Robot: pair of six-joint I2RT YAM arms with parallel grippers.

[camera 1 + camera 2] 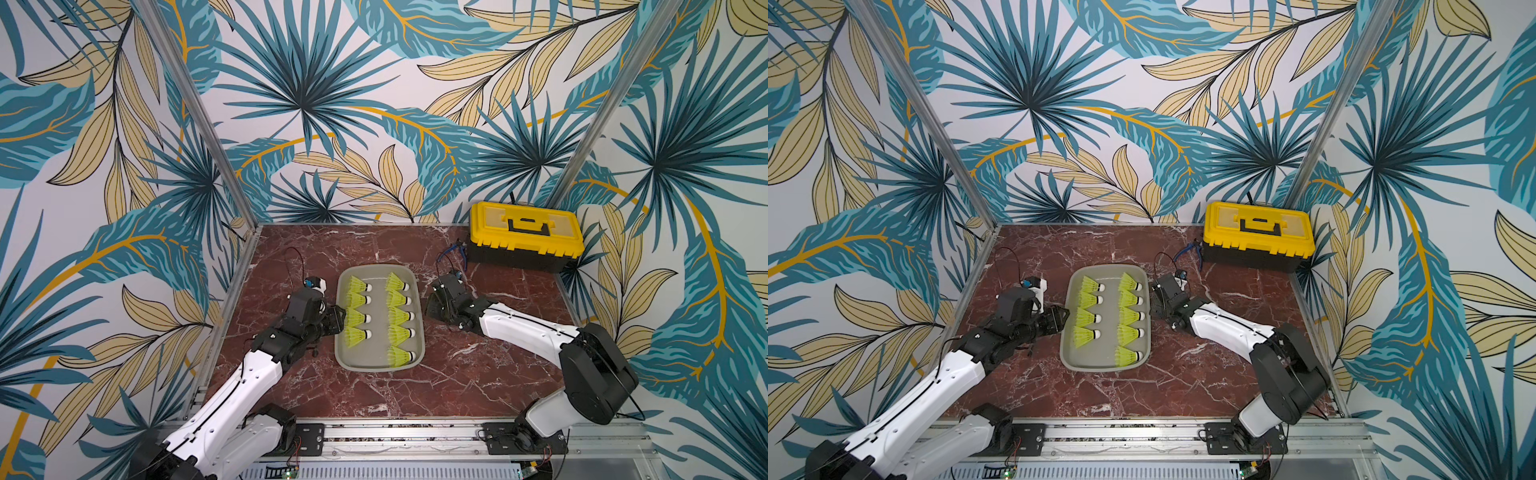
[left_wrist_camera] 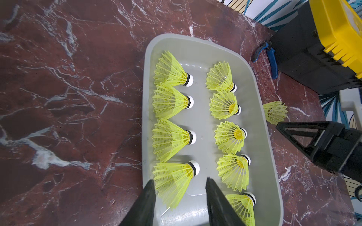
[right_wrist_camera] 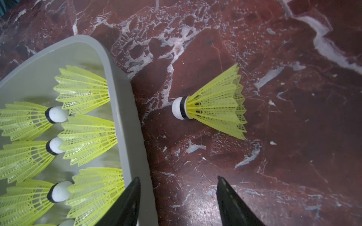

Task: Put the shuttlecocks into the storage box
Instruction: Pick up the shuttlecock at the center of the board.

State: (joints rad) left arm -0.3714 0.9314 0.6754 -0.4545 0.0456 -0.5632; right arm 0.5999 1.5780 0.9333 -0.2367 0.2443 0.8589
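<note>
Nine shuttlecocks (image 1: 399, 316), two rows, lying in storage box (image 1: 365, 359); tenth shuttlecock (image 3: 215, 106) on table (image 1: 374, 399) just beside box. Left jaws parted, above the box's left rim, gripping nothing. Right jaws parted, empty, near tenth.

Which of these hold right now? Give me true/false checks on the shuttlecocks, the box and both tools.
1. Nine shuttlecocks lie in the storage box. True.
2. No shuttlecock is left outside the box. False: a loose shuttlecock lies on the table beside it.
3. The right tool grips a shuttlecock. False: it is open and empty, above the table.
4. The left tool is open, its tips over the box. True.
5. The yellow-lidded toolbox is shut. True.
</note>
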